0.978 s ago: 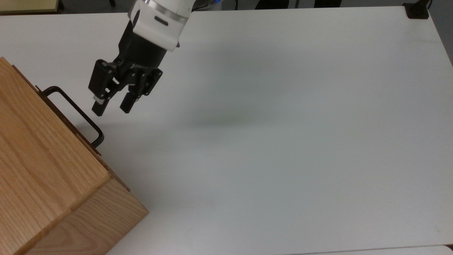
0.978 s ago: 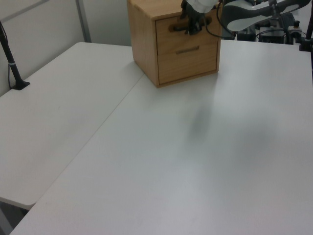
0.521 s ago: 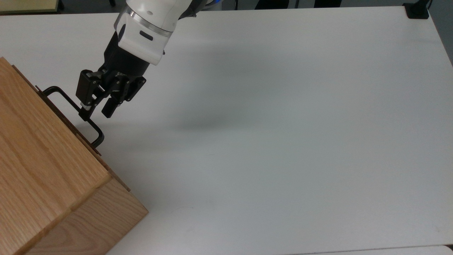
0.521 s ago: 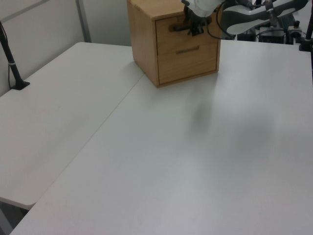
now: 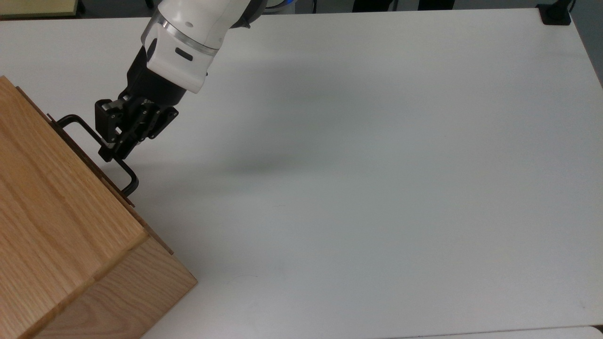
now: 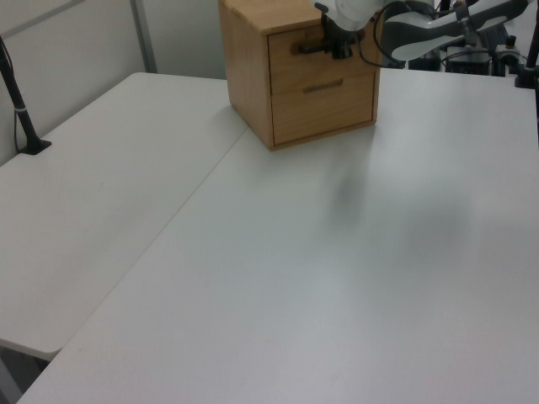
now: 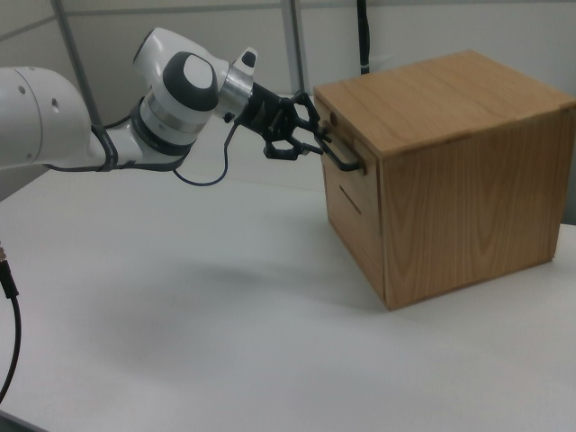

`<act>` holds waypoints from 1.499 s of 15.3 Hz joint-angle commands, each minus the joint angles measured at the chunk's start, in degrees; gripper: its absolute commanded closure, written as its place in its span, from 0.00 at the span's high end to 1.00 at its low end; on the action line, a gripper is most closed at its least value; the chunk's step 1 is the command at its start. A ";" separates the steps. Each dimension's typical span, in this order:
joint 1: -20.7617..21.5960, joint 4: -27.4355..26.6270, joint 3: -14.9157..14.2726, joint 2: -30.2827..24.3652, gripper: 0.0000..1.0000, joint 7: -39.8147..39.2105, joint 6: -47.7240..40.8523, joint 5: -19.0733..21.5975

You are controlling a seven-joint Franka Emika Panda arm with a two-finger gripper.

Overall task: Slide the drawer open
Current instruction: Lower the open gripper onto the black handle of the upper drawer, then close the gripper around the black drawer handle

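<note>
The drawer [image 6: 318, 69] is the upper one in an oak cabinet [image 5: 56, 212], and its flat front sits flush with the cabinet face. Its black U-shaped bar handle [image 5: 87, 128] sticks out toward the open table. My gripper [image 5: 113, 151] reaches in from the top view's upper middle. Its black fingers are closing on the handle bar a little past its middle. In the right view the gripper [image 7: 317, 144] comes from the right view's left and is closing on the handle [image 7: 346, 162] just off the cabinet's top front edge. In the left view the gripper [image 6: 339, 47] meets the handle [image 6: 305, 48].
The cabinet stands at the left edge of the white table [image 5: 358, 188] in the top view. A second drawer front with a slot [image 6: 323, 87] lies below. A black clamp [image 5: 555, 14] sits at the far right corner, and a black post [image 6: 20, 108] is on the left view's left.
My gripper moved down and toward the top view's left, onto the handle. Its fingers went from wide apart to partly closed around the bar. The drawer has not shifted.
</note>
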 commanded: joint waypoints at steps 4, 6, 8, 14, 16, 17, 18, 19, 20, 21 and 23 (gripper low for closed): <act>-0.19 -0.06 -0.21 -0.19 0.10 -0.55 0.27 -1.19; -0.19 -0.76 -0.21 -0.71 0.09 -0.37 0.01 -1.54; -0.10 -1.29 -0.21 -0.98 0.09 -0.29 0.00 -1.54; -0.36 -1.30 -0.21 -0.63 0.28 -0.29 0.09 -1.63; -0.45 -1.30 -0.21 -0.71 0.17 -0.29 0.09 -1.63; -0.54 -1.30 -0.21 -0.63 0.12 -0.29 0.09 -1.63; -0.72 -1.30 -0.21 -0.63 0.08 -0.29 0.18 -1.63; -0.80 -1.30 -0.21 -0.63 0.07 -0.29 0.18 -1.63; -0.89 -1.38 -0.21 -0.63 0.06 -0.29 0.18 -1.80; -0.89 -1.47 -0.21 -0.63 0.05 -0.29 0.18 -1.81; -0.89 -2.17 -0.21 -0.98 0.05 -0.20 0.09 -1.81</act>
